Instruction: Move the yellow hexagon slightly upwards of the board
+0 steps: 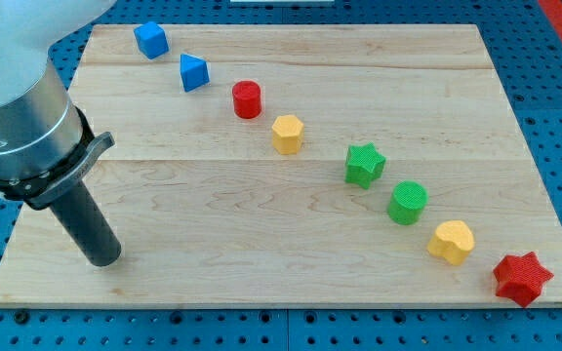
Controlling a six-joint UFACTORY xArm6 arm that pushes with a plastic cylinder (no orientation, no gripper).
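The yellow hexagon (pixel 287 134) sits on the wooden board (pixel 261 224), a little above the board's middle, in a diagonal line of blocks. My tip (pixel 103 260) rests on the board near its lower left corner, far to the left of and below the yellow hexagon, touching no block. A red cylinder (pixel 247 99) lies just up-left of the hexagon. A green star (pixel 364 164) lies down-right of it.
The diagonal line also holds a blue cube (pixel 150 40) and a blue triangular block (pixel 194 73) at the upper left, and a green cylinder (pixel 408 203), a yellow heart (pixel 452 242) and a red star (pixel 521 278) at the lower right.
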